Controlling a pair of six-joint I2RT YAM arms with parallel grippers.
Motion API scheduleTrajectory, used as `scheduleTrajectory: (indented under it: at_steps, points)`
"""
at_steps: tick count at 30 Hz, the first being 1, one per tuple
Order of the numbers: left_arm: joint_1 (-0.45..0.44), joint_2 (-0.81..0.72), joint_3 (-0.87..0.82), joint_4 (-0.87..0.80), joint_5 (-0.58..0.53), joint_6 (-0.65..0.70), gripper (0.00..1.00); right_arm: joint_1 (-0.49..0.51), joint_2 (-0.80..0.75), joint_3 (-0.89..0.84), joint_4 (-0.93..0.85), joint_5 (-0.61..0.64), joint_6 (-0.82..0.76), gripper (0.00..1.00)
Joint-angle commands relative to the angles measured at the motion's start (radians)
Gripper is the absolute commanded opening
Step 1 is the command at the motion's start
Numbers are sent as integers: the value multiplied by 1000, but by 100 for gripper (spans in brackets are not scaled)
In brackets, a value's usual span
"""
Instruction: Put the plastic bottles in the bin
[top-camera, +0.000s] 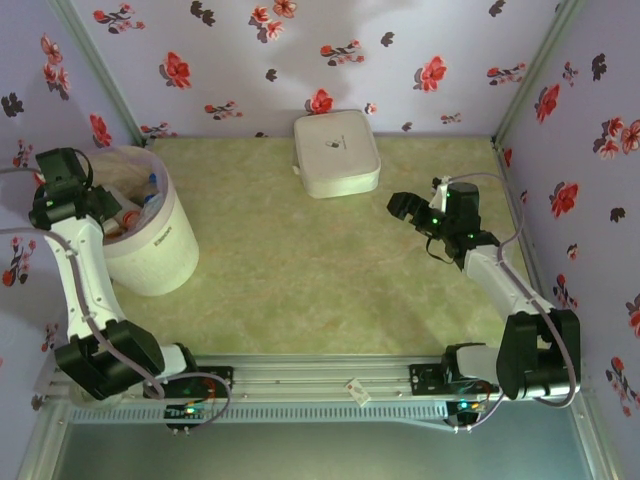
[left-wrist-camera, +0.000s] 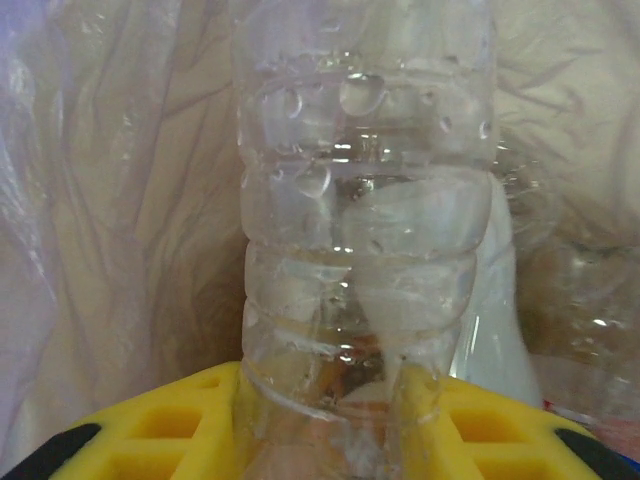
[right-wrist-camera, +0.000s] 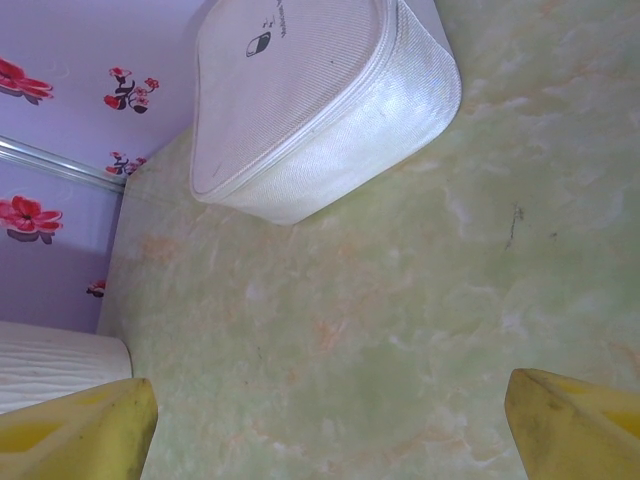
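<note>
So the bin (top-camera: 165, 250) is at the left side of the table (top-camera: 300, 290). It's a big white bucket with a pale bag liner (left-wrist-camera: 120, 200) bunched over the rim. From above you can see other bottles (top-camera: 138, 205) heaped inside it. A blue cap and a bit of red show in the pile, but I can't count them. The left arm (top-camera: 80, 270) is bent up over the bin with its wrist right above the opening.

The left wrist camera makes it clearer. The left gripper (left-wrist-camera: 340, 440) is clamped on a clear bottle (left-wrist-camera: 365, 230), with the yellow fingers (left-wrist-camera: 170, 435) pressing in on either side of it. The bottle is ribbed and has droplets on its wall. Its long axis runs straight away from the fingers, up the frame, and the liner is all around behind it, so it's hanging inside the bin. I can't tell which end points away — the frame cuts off both ends. There's more clear plastic low on the right, just behind it.

The right gripper (top-camera: 408, 208) hovers over the right side of the table, jaws spread wide and holding nothing, with bare tabletop under it. The flat white box (top-camera: 337, 152) sits at the far edge by the wall — well apart from the bin.
</note>
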Motion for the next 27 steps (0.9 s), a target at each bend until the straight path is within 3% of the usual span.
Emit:
scheduleTrajectory:
  at_steps: [1,13,19,22,27]
  points:
    - [4,53,3,-25,-24,93,27,-7,12,30,12,-16,-8,91]
    - [5,178,-30,-13,-26,122,33,-7,-10,32,-25,2,-31,91]
    - [4,124,-37,45,17,99,61,-7,-10,41,-38,5,-39,91]
    - [2,124,-21,43,51,94,80,-8,-7,41,-34,4,-34,91]
    - [-24,94,20,35,60,90,86,-7,-4,45,-36,2,-36,91]
